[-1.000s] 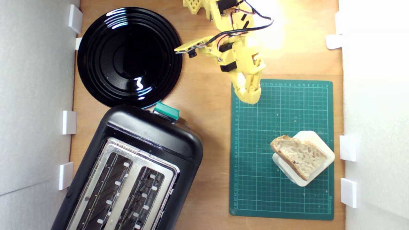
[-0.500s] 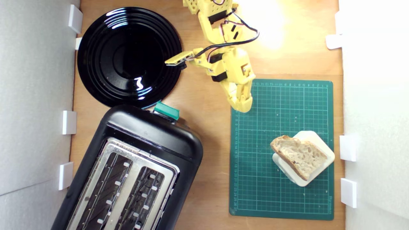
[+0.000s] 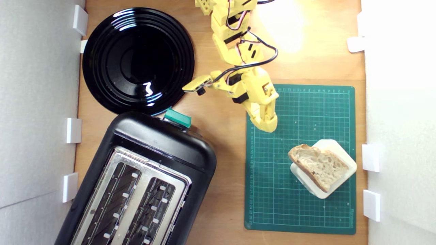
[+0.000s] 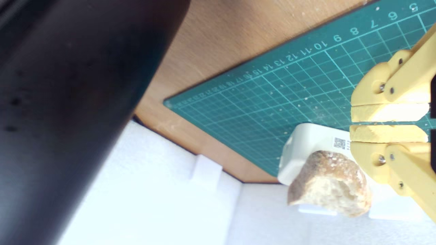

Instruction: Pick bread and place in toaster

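The end effector (image 3: pixel 267 126) hangs over the green mat (image 3: pixel 299 204), clenched on nothing with only a slit between its jaws. The bread (image 3: pixel 318 166) lies on a cream block (image 3: pixel 344 154) at the exterior view's right, well apart from the toaster (image 3: pixel 160 143) at the left.

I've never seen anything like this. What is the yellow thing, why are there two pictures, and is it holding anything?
The yellow thing is a small robot arm; its gripper is the pincer at its end, nearly closed and holding nothing. One picture looks down from above; the other comes from a camera on the arm's wrist. On the wooden table lie a green cutting mat, a slice of bread resting on a white block, a black toaster and a black plate.
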You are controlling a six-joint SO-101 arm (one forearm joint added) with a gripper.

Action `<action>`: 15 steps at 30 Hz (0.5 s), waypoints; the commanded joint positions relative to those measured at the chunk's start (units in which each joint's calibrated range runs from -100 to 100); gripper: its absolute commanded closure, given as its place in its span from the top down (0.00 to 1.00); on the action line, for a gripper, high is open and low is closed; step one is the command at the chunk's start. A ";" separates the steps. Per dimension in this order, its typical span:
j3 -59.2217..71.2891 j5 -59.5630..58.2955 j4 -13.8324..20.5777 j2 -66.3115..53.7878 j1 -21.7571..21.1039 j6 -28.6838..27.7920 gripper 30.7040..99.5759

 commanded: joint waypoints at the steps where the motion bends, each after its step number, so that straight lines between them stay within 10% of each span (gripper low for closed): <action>1: -4.24 -1.82 -0.17 0.94 -0.99 0.22 0.01; 15: -5.78 -5.15 -0.26 3.02 -0.99 -0.19 0.08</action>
